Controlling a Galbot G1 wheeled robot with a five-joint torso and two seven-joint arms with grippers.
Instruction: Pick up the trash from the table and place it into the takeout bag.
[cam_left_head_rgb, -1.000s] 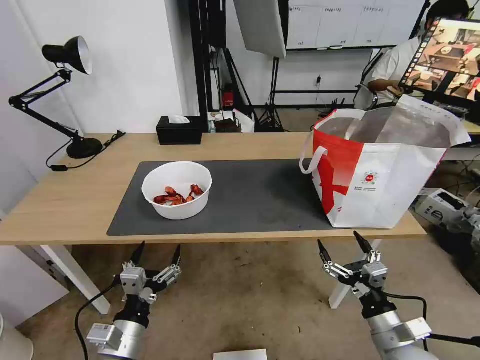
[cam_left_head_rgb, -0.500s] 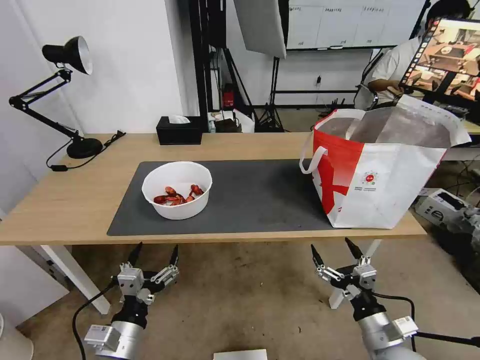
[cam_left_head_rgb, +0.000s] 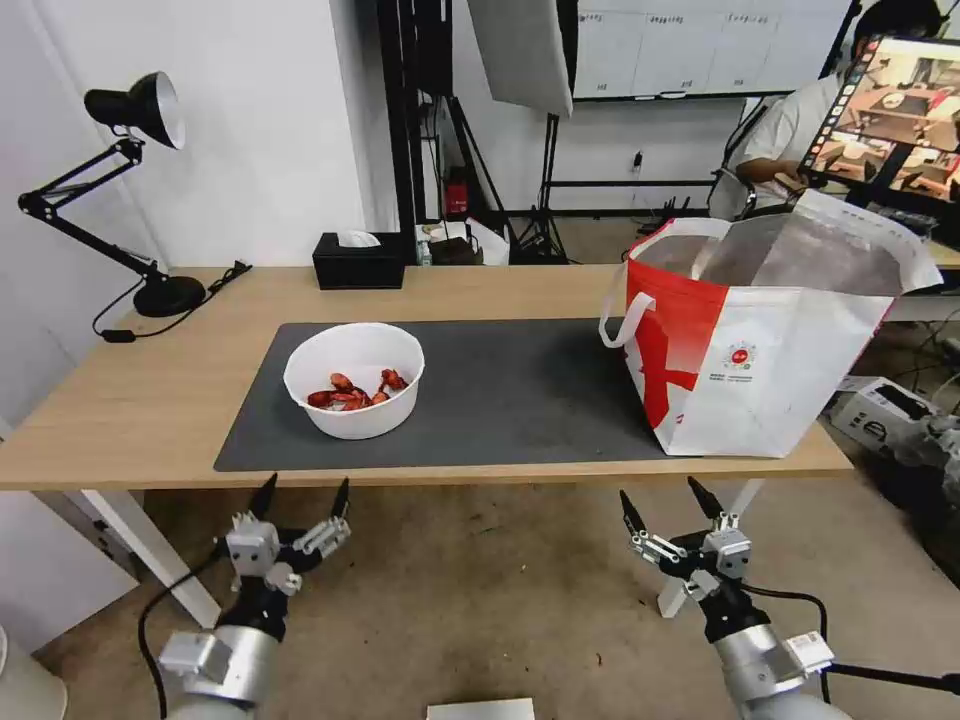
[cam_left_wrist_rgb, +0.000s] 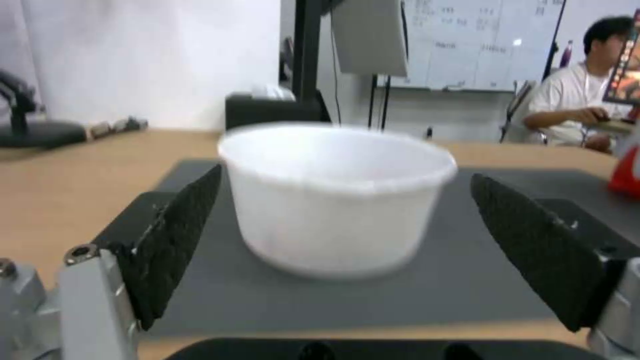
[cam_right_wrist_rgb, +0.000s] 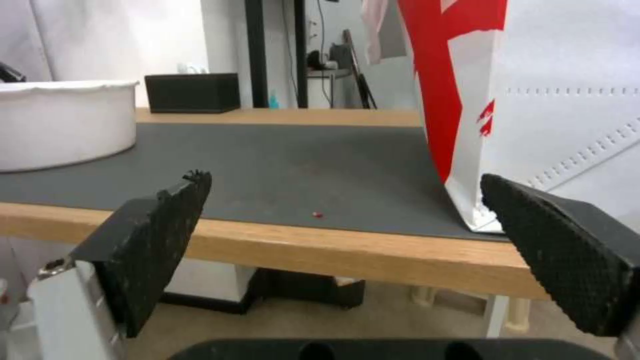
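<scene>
A white round bowl (cam_left_head_rgb: 354, 379) holding red crayfish shells (cam_left_head_rgb: 352, 391) stands on the left part of the dark grey mat (cam_left_head_rgb: 500, 390) on the light-wood table (cam_left_head_rgb: 140, 400). The white-and-red takeout bag (cam_left_head_rgb: 770, 340) stands open at the table's right end, its foil lining showing. My left gripper (cam_left_head_rgb: 303, 495) is open, below the table's front edge and in front of the bowl (cam_left_wrist_rgb: 337, 197), which the left wrist view frames between the fingers. My right gripper (cam_left_head_rgb: 660, 500) is open below the front edge, near the bag's corner (cam_right_wrist_rgb: 533, 115).
A black tissue box (cam_left_head_rgb: 358, 260) sits at the table's back edge. A black desk lamp (cam_left_head_rgb: 120, 190) stands at the far left with its cord trailing. A small red scrap (cam_right_wrist_rgb: 318, 214) lies on the mat near the front edge. White table legs (cam_left_head_rgb: 150, 550) flank the floor below.
The left gripper has risen a little and shifted left toward the table edge. The right gripper dropped back and left in the first half second, then held still. Bowl and bag are unmoved.
</scene>
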